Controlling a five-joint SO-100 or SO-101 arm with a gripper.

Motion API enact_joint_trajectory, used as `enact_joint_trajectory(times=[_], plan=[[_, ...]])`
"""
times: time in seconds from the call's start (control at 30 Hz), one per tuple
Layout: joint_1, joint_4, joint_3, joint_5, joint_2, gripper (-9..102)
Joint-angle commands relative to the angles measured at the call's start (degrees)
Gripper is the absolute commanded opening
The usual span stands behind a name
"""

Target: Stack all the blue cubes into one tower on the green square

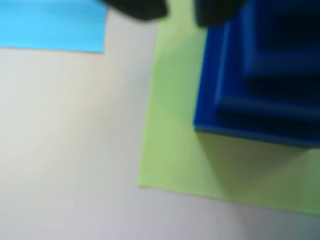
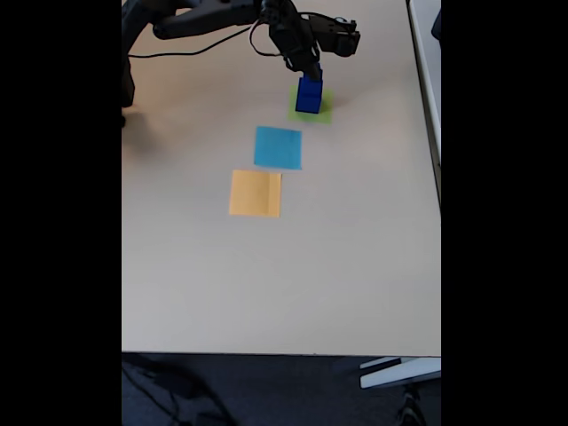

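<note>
Cubes sit stacked in a stepped tower on the green square, beside the light-blue square on the surface. Dark fingers of the hand hover at its top; they grip nothing, though whether they are shut or open, I cannot tell. Best to lift straight up, slowly, without brushing the top cube.

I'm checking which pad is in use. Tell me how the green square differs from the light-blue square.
The green square carries the tower of blue cubes; the light-blue square is bare. In the fixed view the green one lies under the gripper; the light-blue one lies between it and the orange square. Both are flat on the table.
</note>
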Motion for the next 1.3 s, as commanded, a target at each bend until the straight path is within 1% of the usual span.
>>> enact_joint_trajectory(times=[0.0, 1.27], plan=[[-0.4, -1.1, -0.4, -0.4, 1.1, 0], [0.2, -1.0, -0.1, -1.7, 0.5, 0]])
